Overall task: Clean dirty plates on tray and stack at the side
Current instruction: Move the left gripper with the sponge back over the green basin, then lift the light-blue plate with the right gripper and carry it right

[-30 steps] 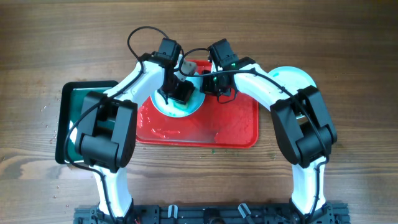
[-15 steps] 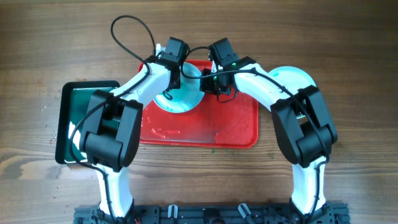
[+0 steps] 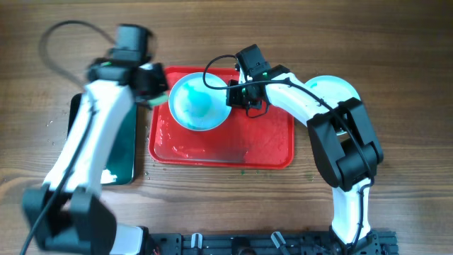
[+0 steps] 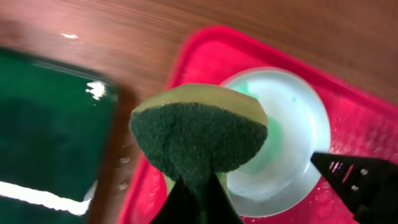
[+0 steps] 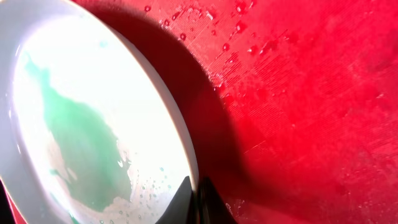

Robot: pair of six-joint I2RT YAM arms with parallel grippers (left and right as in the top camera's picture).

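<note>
Brown wooden table (image 3: 368, 35) fills the overhead view, with a red tray (image 3: 262, 142) at its middle and a dark green tray (image 3: 120, 152) just beside it on the left. On the red tray, toward its far left corner, sits a white plate (image 3: 195, 106) with a green smear across its middle and drops of water around the stain. The right gripper (image 3: 230, 95) is at the plate's right edge, and the right wrist view shows its fingers (image 5: 183, 199) pinched together on the rim, the plate (image 5: 81, 124) tilted up off the wet red surface and casting a dark shadow beneath. The left arm is blurred in the overhead view; the left gripper (image 3: 154, 91) hangs over the seam between the two trays, clear of the plate. Its fingers are clamped on a sponge (image 4: 199, 134), dark green scouring face toward the camera with a yellow layer behind. A second plate (image 3: 336, 86), pale and clean-looking, lies on the table right of the red tray, partly under the right arm
</note>
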